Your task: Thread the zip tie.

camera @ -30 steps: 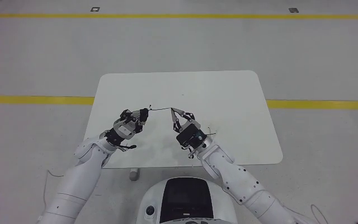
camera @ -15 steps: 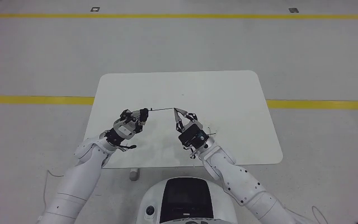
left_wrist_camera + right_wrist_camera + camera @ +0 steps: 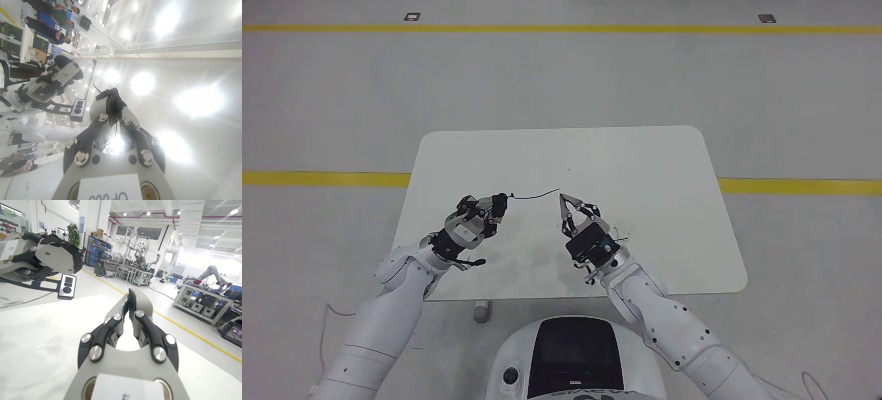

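— Where is the zip tie [image 3: 532, 193]?

— Above the white table [image 3: 642, 165], a little left of its middle, as a thin dark strand. One end sits in the left gripper [image 3: 499, 203]. From there it runs almost level toward the robot's right, with a slight upward curl at its free end.

— How does the left gripper hold it?

— Its dark-covered fingertips are pressed together on the tie's end. In the left wrist view the gripper [image 3: 113, 95] is closed at the tip, and the strand [image 3: 94, 85] leaves it as a narrow black line.

— And the free end?

— It stops just beside the tip of the right gripper [image 3: 564, 201]. From above, one cannot tell whether the two touch.

— What state is the right gripper in?

— Closed. The right wrist view shows its ribbed pads [image 3: 126, 306] meeting at the tips, with nothing visible between them. The gripper [image 3: 128, 298] hangs over the table [image 3: 37, 323].

— How do the two grippers stand to each other?

— Near, tips facing, with the tie spanning the gap. The right wrist view has the left gripper [image 3: 78, 255] close by, higher than the table top.
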Available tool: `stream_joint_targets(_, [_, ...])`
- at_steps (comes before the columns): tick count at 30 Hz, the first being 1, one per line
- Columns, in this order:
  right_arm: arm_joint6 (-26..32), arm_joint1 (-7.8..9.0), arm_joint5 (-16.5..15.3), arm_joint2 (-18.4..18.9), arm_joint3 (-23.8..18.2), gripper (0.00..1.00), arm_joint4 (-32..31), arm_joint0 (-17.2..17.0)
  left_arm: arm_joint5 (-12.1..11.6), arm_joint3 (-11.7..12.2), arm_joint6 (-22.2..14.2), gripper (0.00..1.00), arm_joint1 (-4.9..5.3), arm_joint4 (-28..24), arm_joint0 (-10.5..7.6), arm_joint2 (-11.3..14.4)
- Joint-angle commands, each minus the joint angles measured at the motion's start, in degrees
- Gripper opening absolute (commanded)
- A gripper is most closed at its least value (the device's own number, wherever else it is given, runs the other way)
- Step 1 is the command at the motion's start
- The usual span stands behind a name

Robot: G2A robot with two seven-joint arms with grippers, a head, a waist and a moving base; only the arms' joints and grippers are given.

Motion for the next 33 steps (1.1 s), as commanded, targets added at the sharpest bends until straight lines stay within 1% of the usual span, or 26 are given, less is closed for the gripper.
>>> stream_joint_targets(1, [0.2,0.07,0.3,0.4,0.2,0.00,0.0,-0.2,0.0,0.0,0.0,0.00,0.00,0.0,0.00,0.0])
stream_joint_targets(2, [0.6,0.10,0.0,0.8,0.2,0.00,0.3,-0.5,0.0,0.0,0.0,0.00,0.00,0.0,0.00,0.0])
stream_joint_targets(3, [1.4,0.15,-0.9,1.0,0.3,0.30,0.6,-0.6,0.0,0.0,0.0,0.00,0.00,0.0,0.00,0.0])
stream_joint_targets(4, [2.5,0.24,-2.8,1.3,0.3,1.00,1.1,-0.6,0.0,0.0,0.0,0.00,0.00,0.0,0.00,0.0])
stream_joint_targets(5, [3.7,0.39,-4.1,2.1,0.3,1.00,2.0,-0.7,0.0,0.0,0.0,0.00,0.00,0.0,0.00,0.0])
stream_joint_targets(13, [3.7,0.39,-4.1,2.1,0.3,1.00,2.0,-0.7,0.0,0.0,0.0,0.00,0.00,0.0,0.00,0.0])
stream_joint_targets(14, [4.0,0.37,-4.1,2.2,0.2,1.00,2.2,-0.8,-0.1,-0.3,0.9,0.00,-0.05,0.3,-0.04,0.2])
stream_joint_targets(16, [4.4,0.27,-5.0,3.4,0.1,1.00,6.4,-1.3,0.6,-0.6,1.5,0.00,-0.07,0.5,-0.08,0.5])
stream_joint_targets(17, [4.5,0.34,-5.3,4.2,0.4,1.00,7.1,-1.2,0.7,-0.5,1.4,0.00,-0.03,0.7,-0.04,0.4])
stream_joint_targets(21, [5.8,0.82,-7.4,7.4,0.7,1.00,9.4,-1.9,2.0,-0.3,0.9,0.00,0.31,2.7,0.40,-0.4])
stream_joint_targets(23, [7.7,1.10,-8.9,9.0,0.6,1.00,10.8,-2.5,2.4,-0.2,0.5,0.00,0.44,3.2,0.87,-0.6])
stream_joint_targets(24, [10.0,1.25,-10.6,9.5,0.7,1.00,11.6,-2.7,2.8,-0.1,0.5,0.00,0.52,3.8,1.01,-0.7])
stream_joint_targets(25, [12.9,1.60,-14.2,9.9,0.9,1.00,11.1,-2.5,3.1,0.2,0.8,0.00,0.62,4.7,1.14,-0.8])
stream_joint_targets(26, [15.0,1.89,-16.1,10.5,1.6,1.00,10.6,-2.5,3.0,0.5,1.1,0.00,0.65,5.2,1.20,-0.8])
stream_joint_targets(33, [15.5,1.97,-16.5,10.8,1.6,1.00,10.5,-2.4,2.9,0.6,1.0,0.00,0.65,5.4,1.20,-0.7])
